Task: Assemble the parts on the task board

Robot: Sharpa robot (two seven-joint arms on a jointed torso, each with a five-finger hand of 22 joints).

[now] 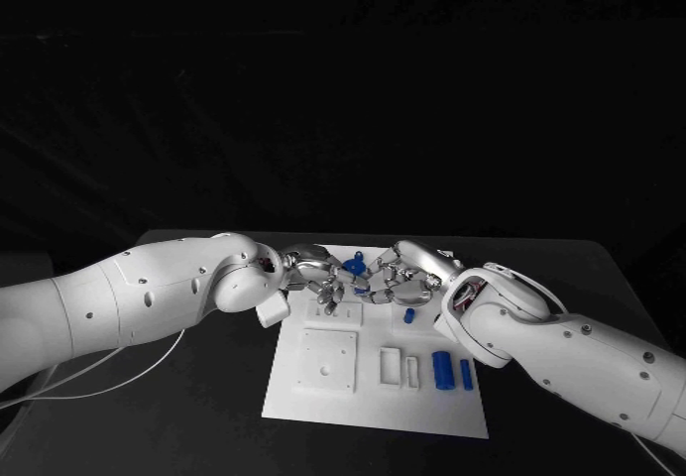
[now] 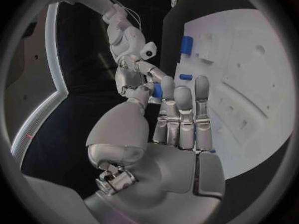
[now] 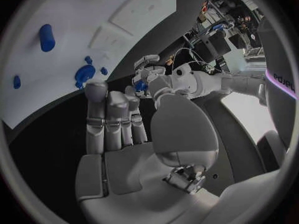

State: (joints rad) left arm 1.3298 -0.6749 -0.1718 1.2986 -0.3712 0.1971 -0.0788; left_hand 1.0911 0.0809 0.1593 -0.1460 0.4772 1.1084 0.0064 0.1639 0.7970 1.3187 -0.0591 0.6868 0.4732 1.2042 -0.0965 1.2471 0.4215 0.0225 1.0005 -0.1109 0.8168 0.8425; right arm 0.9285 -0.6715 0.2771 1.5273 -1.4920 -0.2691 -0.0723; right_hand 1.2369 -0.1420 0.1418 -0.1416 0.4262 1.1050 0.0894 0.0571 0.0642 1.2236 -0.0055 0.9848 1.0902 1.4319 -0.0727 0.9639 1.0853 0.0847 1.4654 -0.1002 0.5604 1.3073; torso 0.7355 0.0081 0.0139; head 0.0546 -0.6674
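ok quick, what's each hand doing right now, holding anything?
Left hand: pinching a small blue part.
Right hand: also touching that part; firm grip cannot be told.

The far end of the task board (image 1: 375,402) is hidden behind both hands' fingers (image 1: 317,286), and the small blue part (image 1: 361,289) between them is pinched by the left hand.

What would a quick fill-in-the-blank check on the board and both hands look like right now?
1. The left hand and right hand meet over the task board's ___ end.
2. Two blue cylinders lie side by side on the robot's ___ side of the board.
3. The small part between the two hands is ___ in colour.
Missing words: far; right; blue.
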